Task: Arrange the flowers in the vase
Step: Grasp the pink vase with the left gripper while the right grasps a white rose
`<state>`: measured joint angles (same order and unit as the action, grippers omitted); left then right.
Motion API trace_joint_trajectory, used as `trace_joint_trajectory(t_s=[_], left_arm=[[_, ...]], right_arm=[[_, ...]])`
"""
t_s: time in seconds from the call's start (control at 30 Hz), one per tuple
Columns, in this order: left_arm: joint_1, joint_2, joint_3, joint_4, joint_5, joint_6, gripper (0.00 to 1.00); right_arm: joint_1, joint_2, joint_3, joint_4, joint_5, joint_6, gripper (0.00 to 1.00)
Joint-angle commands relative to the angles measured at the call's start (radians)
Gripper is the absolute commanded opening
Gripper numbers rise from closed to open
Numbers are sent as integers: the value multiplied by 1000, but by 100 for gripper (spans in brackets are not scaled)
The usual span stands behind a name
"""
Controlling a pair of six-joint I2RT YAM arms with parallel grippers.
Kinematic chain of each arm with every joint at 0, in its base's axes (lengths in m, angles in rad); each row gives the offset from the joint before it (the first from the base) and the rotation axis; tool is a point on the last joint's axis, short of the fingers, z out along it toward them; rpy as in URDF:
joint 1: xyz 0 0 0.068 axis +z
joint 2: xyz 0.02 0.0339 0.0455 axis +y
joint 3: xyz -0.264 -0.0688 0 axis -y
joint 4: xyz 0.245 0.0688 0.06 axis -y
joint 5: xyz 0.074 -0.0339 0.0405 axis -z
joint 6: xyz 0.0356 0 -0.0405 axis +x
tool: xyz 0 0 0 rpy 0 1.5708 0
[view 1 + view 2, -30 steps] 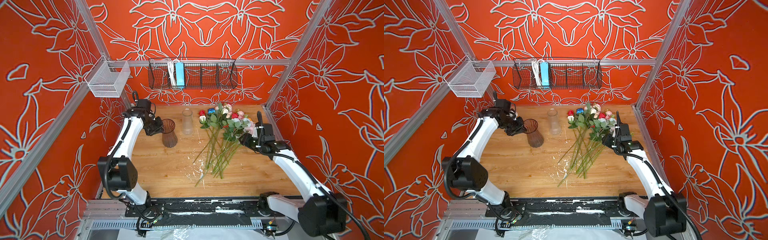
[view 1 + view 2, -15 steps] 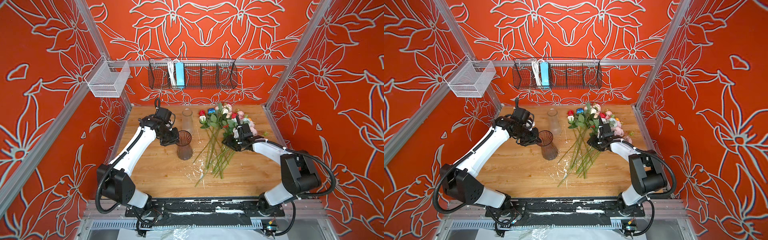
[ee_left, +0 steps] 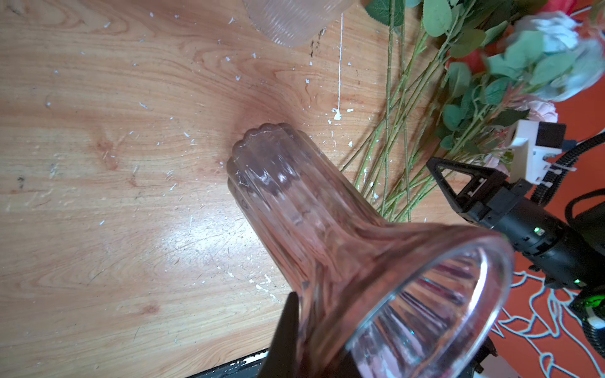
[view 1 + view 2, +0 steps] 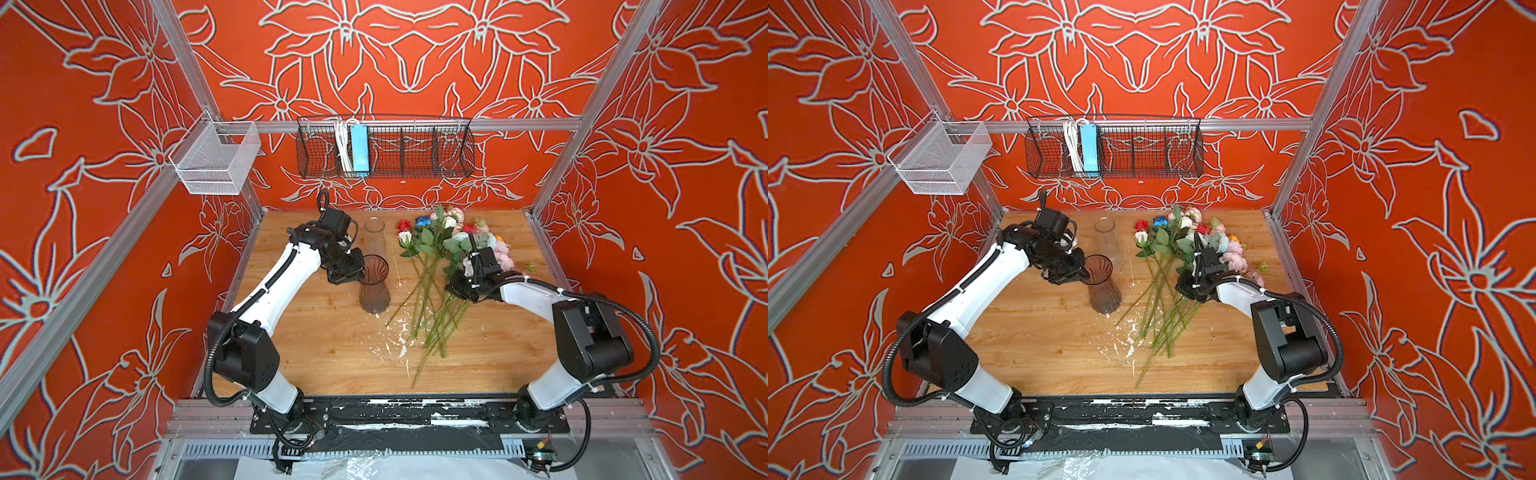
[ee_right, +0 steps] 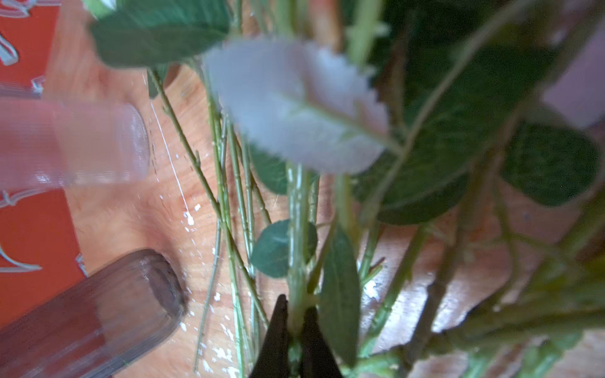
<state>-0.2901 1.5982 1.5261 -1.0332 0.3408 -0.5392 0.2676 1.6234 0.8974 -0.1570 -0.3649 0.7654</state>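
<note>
Of the right gripper (image 5: 294, 314) we see only two dark tips pinching a flower stem (image 5: 297, 229); the edge cuts the rest. Just beyond them the leaves (image 5: 294, 108) blur. Of the left gripper (image 3: 301, 314) we make out one finger (image 3: 286, 330) outside the vase (image 3: 311, 212); its partner is lost behind the glass.

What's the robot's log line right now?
left claw: shut on brown vase rim | right claw: shut on flower stem | flowers: lying on table | brown vase: empty
</note>
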Motion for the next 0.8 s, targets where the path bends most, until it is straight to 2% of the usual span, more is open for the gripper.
trace_joint_trajectory(t_s=[0.0, 0.1, 0.13, 0.23, 0.47, 0.6, 0.77], left_arm=[[-9, 26, 52, 15, 41, 5, 0], [-11, 54, 82, -8, 35, 20, 2], [-10, 59, 90, -16, 26, 23, 8], [-10, 75, 111, -31, 20, 33, 15], [-10, 125, 184, -82, 7, 56, 19], [-10, 137, 201, -84, 5, 67, 24], [-9, 140, 204, -97, 2, 71, 29]], right_arm=[[2, -42, 39, -44, 14, -42, 0], [4, -90, 41, -85, 33, -76, 0], [4, -108, 40, -96, 39, -87, 0], [5, -163, 35, -116, 55, -108, 0], [4, -256, 35, -131, 59, -136, 0], [5, -289, 32, -143, 75, -143, 0], [4, -309, 13, -119, 31, -127, 0]])
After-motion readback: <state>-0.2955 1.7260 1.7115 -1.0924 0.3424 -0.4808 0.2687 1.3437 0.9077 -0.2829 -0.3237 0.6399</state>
